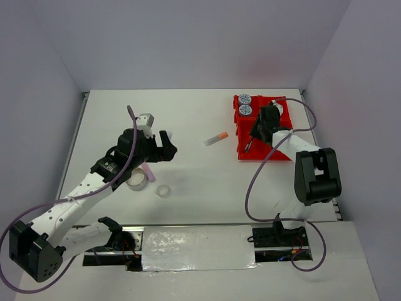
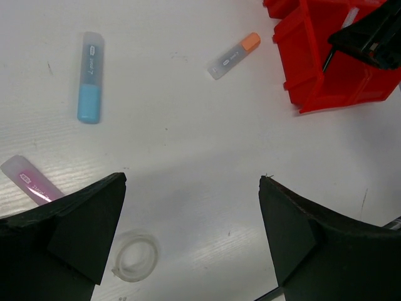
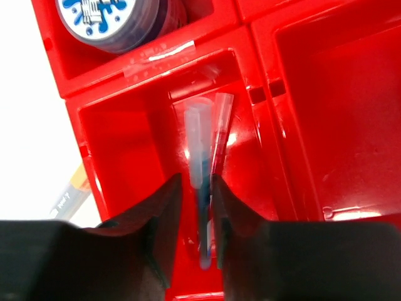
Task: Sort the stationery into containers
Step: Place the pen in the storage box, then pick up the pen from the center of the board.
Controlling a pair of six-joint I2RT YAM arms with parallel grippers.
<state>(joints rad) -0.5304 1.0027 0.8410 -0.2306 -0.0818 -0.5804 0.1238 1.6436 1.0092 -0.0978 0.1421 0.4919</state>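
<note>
The red tray (image 1: 280, 152) stands at the right, with two blue-patterned jars in its far left compartment; one jar shows in the right wrist view (image 3: 103, 15). My right gripper (image 3: 196, 179) is low inside the near left compartment (image 3: 125, 150), letting go of a blue pen (image 3: 199, 135). A red pen (image 3: 220, 125) lies beside the blue pen. My left gripper (image 2: 193, 182) is open and empty above the table. Around it lie an orange-capped stick (image 2: 234, 55), a blue stick (image 2: 89, 76), a pink stick (image 2: 31, 180) and a clear tape ring (image 2: 135, 257).
A second, larger clear tape ring (image 1: 136, 180) lies beside the left arm, next to the smaller ring (image 1: 163, 190). The tray's right compartments (image 3: 338, 94) hold nothing that I can see. The orange-capped stick (image 1: 217, 138) lies between the two grippers.
</note>
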